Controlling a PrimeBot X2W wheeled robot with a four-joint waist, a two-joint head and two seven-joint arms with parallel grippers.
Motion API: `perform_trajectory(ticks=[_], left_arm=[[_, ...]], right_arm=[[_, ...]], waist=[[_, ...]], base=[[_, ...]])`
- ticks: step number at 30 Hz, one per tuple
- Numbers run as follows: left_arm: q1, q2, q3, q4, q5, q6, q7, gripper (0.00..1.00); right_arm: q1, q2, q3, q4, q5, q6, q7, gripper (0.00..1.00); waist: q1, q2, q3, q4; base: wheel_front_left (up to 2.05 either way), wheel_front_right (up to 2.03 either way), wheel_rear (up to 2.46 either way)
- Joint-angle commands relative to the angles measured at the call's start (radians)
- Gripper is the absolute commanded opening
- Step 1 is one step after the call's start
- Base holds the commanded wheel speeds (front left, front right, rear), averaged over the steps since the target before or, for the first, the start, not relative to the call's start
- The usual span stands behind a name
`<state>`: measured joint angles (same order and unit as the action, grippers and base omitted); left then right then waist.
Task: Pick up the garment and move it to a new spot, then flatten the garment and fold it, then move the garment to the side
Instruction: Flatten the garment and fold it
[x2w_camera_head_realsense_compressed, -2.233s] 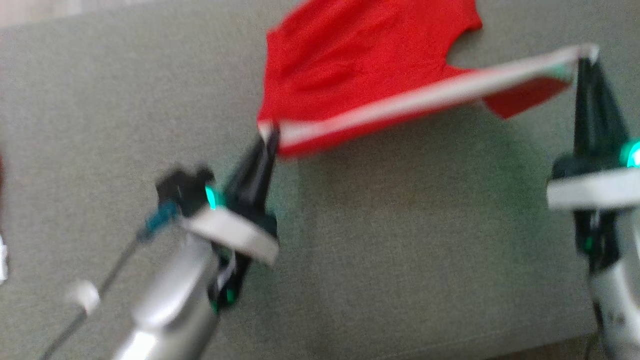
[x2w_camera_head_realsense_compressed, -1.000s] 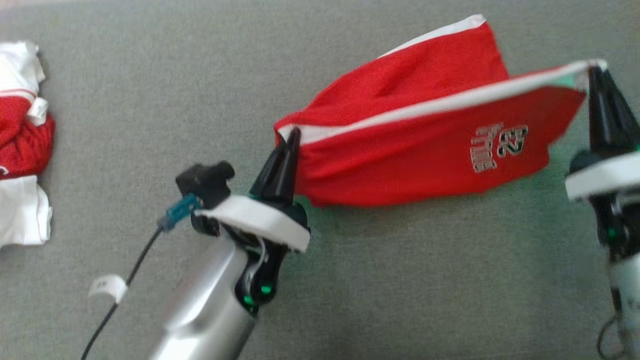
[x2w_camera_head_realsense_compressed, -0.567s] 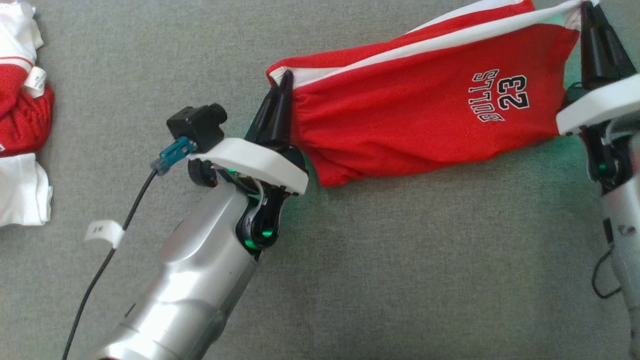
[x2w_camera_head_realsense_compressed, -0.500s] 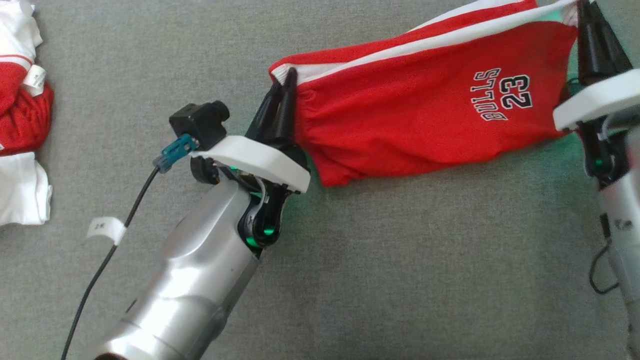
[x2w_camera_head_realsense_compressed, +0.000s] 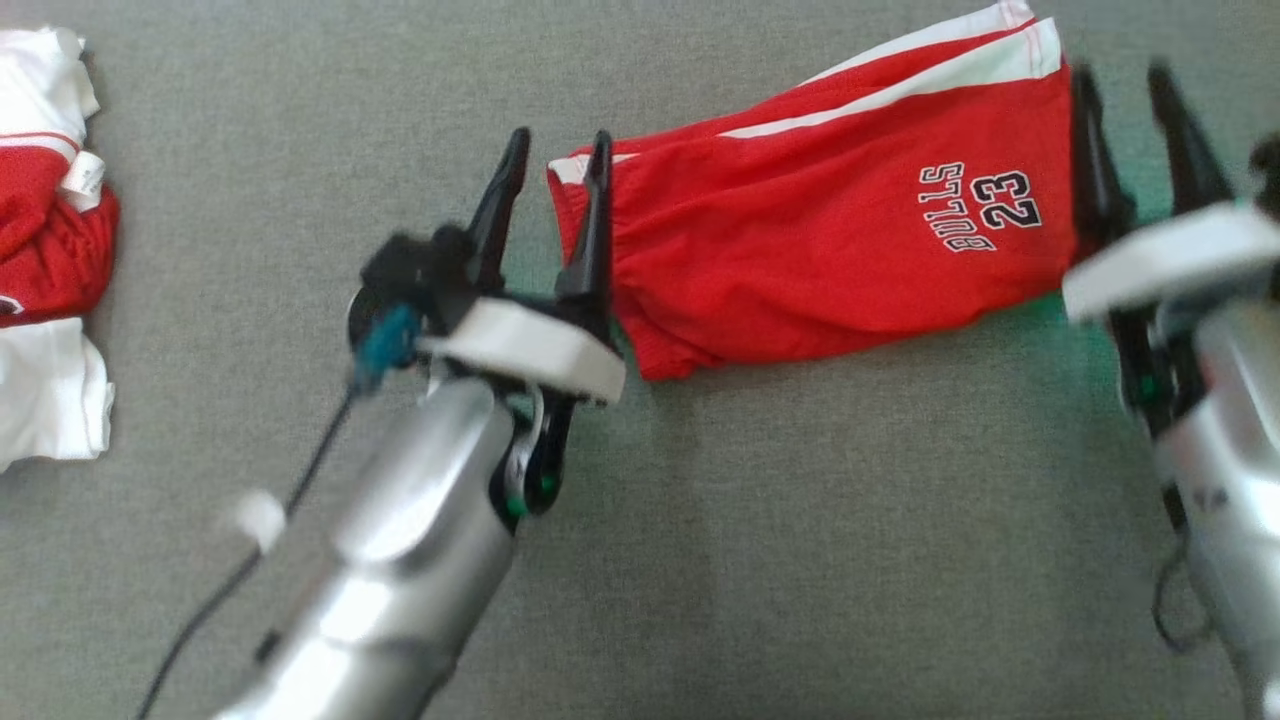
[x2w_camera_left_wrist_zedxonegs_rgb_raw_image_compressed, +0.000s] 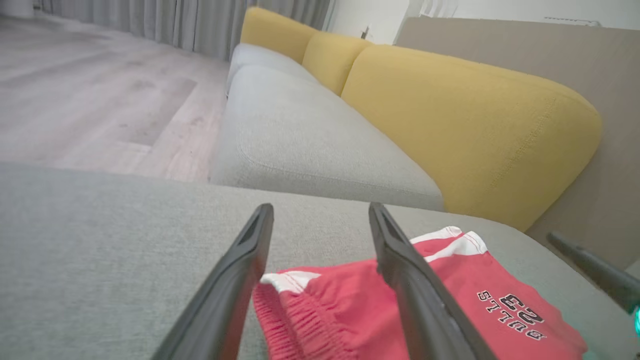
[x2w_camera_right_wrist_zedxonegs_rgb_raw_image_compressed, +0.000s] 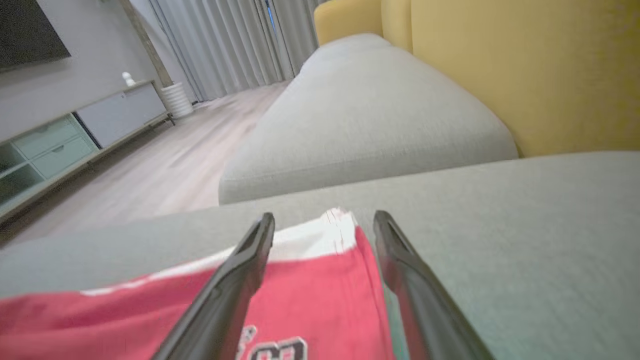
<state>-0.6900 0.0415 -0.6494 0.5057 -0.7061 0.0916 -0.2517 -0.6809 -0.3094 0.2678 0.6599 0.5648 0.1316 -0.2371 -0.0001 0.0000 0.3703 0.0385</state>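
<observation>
Shorts (x2w_camera_head_realsense_compressed: 820, 250), red, creased on grey cushion (x2w_camera_head_realsense_compressed: 800, 520). Left fingers (x2w_camera_head_realsense_compressed: 592, 210), right fingers (x2w_camera_head_realsense_compressed: 1095, 160) wide apart, empty, each astride corner. Risk: fingertip snags cloth on retreat, rumples layout.

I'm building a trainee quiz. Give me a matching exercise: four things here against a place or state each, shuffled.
1 red shorts
2 left gripper
3 right gripper
4 clothes pile

a far left of the head view
b open at the elastic waistband end
c lying loose, print up
d open at the white-hemmed leg end

Pairs: 1-c, 2-b, 3-d, 4-a
</observation>
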Motion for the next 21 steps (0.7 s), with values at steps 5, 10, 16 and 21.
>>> perform_trajectory(ticks=[5,10,16,21], left_arm=[[0.201,0.009,0.134,-0.218,0.224,0.073,-0.01,1.0],[0.356,0.009,0.164,-0.36,0.349,0.098,-0.01,1.0],[0.47,0.009,0.156,-0.442,0.417,0.123,-0.01,1.0],[0.524,0.009,0.157,-0.466,0.435,0.134,-0.01,1.0]], right_arm=[[0.077,-0.058,-0.033,0.043,0.025,-0.001,-0.001,1.0],[0.057,-0.075,-0.087,0.147,0.019,-0.001,0.018,1.0],[0.017,-0.08,-0.11,0.277,0.025,-0.001,0.045,1.0],[0.01,-0.067,-0.108,0.359,0.051,-0.001,0.066,0.4]], waist=[[0.0001,0.0,-0.013,0.038],[0.0001,0.0,-0.02,0.101],[0.0001,0.0,-0.03,0.174],[0.0001,0.0,-0.045,0.212]], base=[[0.0,0.0,0.0],[0.0,0.0,0.0],[0.0,0.0,0.0],[0.0,0.0,0.0]])
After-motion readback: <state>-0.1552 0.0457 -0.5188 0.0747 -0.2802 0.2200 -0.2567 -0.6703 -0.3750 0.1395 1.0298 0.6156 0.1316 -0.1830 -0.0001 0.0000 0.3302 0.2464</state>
